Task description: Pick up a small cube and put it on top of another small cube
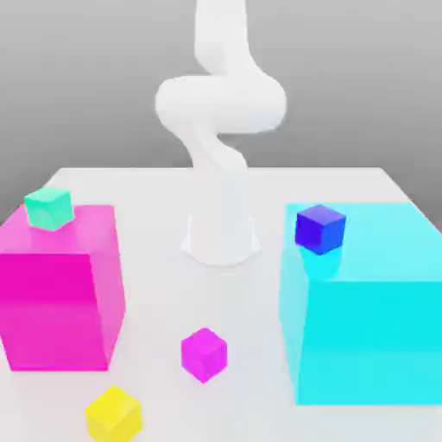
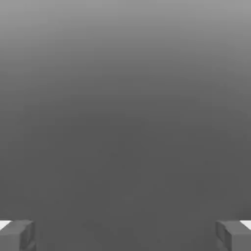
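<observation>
The small magenta cube rests on the white table near the front, between the two big blocks. The small yellow cube sits a little nearer the front and toward the exterior view's left of it, apart from it. In the hand view my gripper is open: its two grey fingertips stand far apart with nothing between them, against a plain grey background. The white arm rises from its base at the back middle of the table and leaves the frame at the top.
A large magenta block stands at the exterior view's left with a small teal-green cube on its top. A large cyan block stands at the right, a small dark blue cube on top. The arm's base stands between them.
</observation>
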Controlling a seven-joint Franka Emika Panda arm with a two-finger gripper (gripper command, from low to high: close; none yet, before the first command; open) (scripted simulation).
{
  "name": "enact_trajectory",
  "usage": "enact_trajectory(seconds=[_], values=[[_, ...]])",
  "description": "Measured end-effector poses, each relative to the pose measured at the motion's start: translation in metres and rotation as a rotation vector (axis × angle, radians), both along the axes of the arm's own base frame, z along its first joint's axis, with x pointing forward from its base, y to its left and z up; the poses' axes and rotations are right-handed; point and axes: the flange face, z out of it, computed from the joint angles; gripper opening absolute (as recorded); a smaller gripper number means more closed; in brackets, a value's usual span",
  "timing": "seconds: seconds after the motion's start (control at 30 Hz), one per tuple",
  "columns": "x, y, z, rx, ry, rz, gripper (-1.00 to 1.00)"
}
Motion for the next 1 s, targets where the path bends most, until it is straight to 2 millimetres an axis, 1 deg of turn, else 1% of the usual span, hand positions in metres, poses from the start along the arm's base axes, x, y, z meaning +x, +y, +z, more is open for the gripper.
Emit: enact_trajectory(seconds=[0.07, 0.13, 0.2, 0.3, 0.37, 0.43, 0.5, 0.6, 0.63, 0.67, 0.87, 0.9, 1.0], values=[[0.024, -0.002, -0.049, 0.030, 0.072, -0.065, 0.00], [0.042, -0.005, -0.099, 0.058, 0.143, -0.129, 0.00], [0.054, -0.009, -0.149, 0.087, 0.211, -0.194, 0.00], [0.060, -0.016, -0.224, 0.130, 0.313, -0.295, 0.00], [0.056, -0.021, -0.274, 0.159, 0.382, -0.366, 0.00], [0.047, -0.025, -0.325, 0.189, 0.453, -0.440, 0.00], [0.031, -0.028, -0.376, 0.221, 0.529, -0.521, 0.00], [-0.002, -0.029, -0.439, 0.266, 0.634, -0.636, 0.00], [-0.011, -0.028, -0.454, 0.275, 0.657, -0.660, 0.00], [-0.014, -0.027, -0.466, 0.281, 0.669, -0.673, 0.00], [-0.019, -0.027, -0.522, 0.286, 0.680, -0.686, 0.00], [-0.019, -0.027, -0.528, 0.285, 0.681, -0.686, -1.00], [-0.019, -0.027, -0.528, 0.285, 0.680, -0.686, -1.00]])
